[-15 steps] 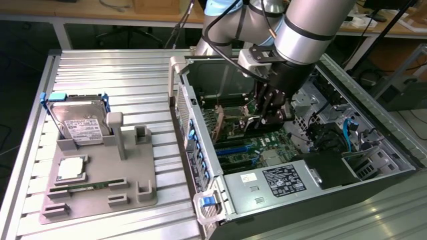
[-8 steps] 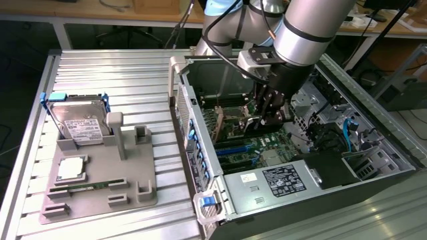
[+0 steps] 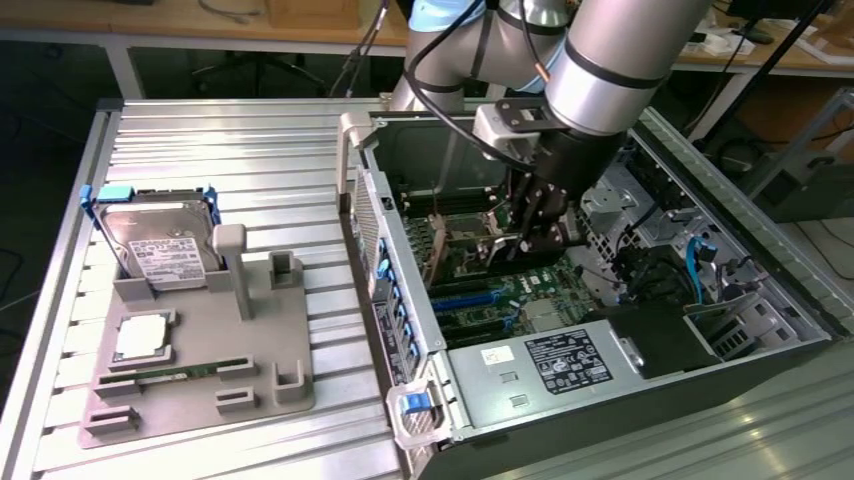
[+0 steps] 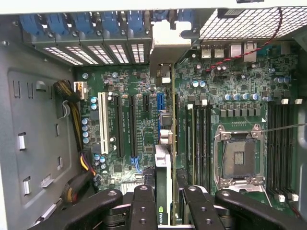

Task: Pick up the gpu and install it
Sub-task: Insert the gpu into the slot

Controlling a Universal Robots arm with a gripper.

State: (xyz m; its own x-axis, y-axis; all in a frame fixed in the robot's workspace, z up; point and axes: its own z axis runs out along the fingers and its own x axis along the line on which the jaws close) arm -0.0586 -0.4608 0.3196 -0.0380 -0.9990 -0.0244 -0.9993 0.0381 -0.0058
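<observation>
Inside the open computer case (image 3: 747, 300), the gpu (image 4: 165, 143) stands on edge between the jaws, running from the gripper (image 4: 164, 203) out toward the rear bracket slots. In the wrist view the card shows edge-on, a thin line over the motherboard (image 4: 134, 86), with its metal bracket (image 4: 165, 48) at the far end against the row of blue slot latches (image 4: 81, 24). The jaws are narrowed onto the card, 1 black finger (image 4: 144, 206) on each side of it, pressing its near end. In the exterior view the gripper (image 3: 534, 240) reaches down into the case from the arm (image 3: 614, 60), low over the board.

Outside the case, on the table (image 3: 200, 130), a grey holder tray (image 3: 200, 400) carries a hard drive (image 3: 154, 245) standing upright, a processor (image 3: 140, 338) lying flat, and a green memory stick (image 3: 180, 374).
</observation>
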